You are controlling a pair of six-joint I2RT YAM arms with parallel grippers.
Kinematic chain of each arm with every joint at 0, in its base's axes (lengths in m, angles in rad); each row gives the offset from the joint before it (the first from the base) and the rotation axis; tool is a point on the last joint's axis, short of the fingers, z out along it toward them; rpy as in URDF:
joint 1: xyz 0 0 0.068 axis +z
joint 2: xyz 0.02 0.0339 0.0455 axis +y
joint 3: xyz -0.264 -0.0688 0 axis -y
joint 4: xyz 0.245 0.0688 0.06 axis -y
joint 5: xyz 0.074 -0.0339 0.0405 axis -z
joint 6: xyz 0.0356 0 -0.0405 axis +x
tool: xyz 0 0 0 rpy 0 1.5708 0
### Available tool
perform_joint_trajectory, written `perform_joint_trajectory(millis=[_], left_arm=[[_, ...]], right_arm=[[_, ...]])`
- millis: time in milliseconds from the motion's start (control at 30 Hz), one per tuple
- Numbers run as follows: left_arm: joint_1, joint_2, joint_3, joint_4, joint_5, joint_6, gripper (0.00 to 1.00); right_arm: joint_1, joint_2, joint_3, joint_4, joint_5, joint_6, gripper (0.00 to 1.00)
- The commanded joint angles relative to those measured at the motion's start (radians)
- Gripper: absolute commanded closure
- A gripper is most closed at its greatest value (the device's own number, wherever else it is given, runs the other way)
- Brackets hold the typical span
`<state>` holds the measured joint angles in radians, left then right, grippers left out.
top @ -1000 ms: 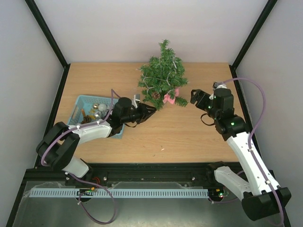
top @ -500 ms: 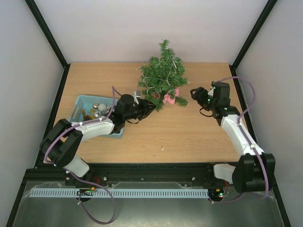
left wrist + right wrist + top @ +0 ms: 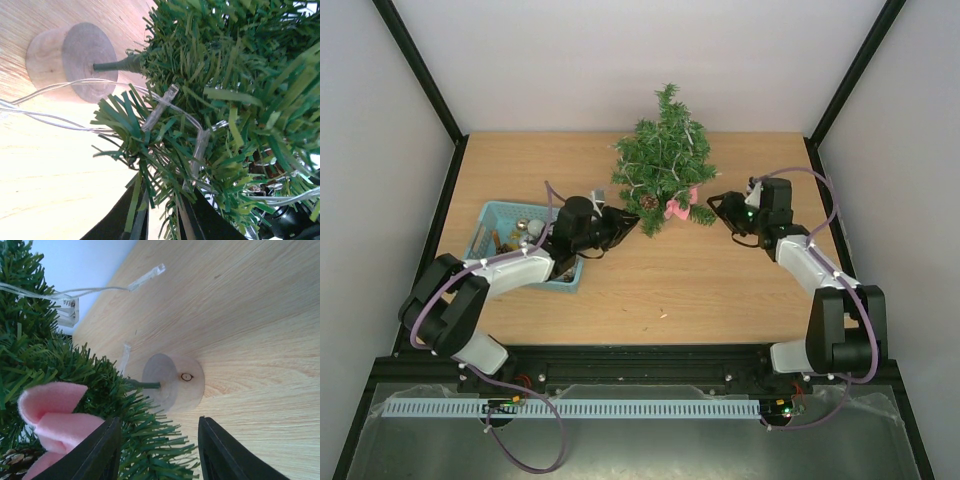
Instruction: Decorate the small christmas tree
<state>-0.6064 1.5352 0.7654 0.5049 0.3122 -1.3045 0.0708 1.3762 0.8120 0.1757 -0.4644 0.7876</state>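
Observation:
The small christmas tree point(image 3: 663, 160) stands at the back middle of the table on a round wooden base point(image 3: 175, 382). It carries a pink felt bow point(image 3: 680, 207), a pinecone point(image 3: 648, 202) and a clear light string point(image 3: 160, 107). My left gripper point(image 3: 626, 224) is pushed into the tree's lower left branches. In the left wrist view point(image 3: 164, 200) its jaws stand a little apart with needles between them. My right gripper point(image 3: 714, 206) is open and empty at the tree's lower right, facing the base, and it also shows in the right wrist view point(image 3: 159, 426).
A teal basket point(image 3: 492, 212) holding several ornaments sits at the left, under my left arm. A small scrap point(image 3: 663, 316) lies near the front edge. Black frame posts stand at both back corners.
My right gripper has moved left, close to the tree's lower right side. My left gripper has drawn back a little to the left.

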Motion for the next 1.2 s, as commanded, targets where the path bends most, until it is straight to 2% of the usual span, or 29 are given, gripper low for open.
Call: perform_joint_trajectory(millis=[0, 133, 467, 1167], left_arm=[[0.019, -0.029, -0.011, -0.005, -0.008, 0.035, 0.83], [0.035, -0.025, -0.007, -0.006, -0.001, 0.043, 0.84], [0.082, -0.026, -0.002, -0.014, 0.007, 0.062, 0.84], [0.172, 0.024, 0.079, -0.025, 0.045, 0.101, 0.84]], right_arm=[[0.017, 0.003, -0.030, 0.056, -0.059, -0.003, 0.58], [0.046, -0.001, -0.039, 0.053, -0.059, -0.005, 0.63], [0.101, -0.031, -0.062, 0.038, -0.037, -0.004, 0.65], [0.202, -0.091, -0.118, 0.057, -0.017, 0.027, 0.61]])
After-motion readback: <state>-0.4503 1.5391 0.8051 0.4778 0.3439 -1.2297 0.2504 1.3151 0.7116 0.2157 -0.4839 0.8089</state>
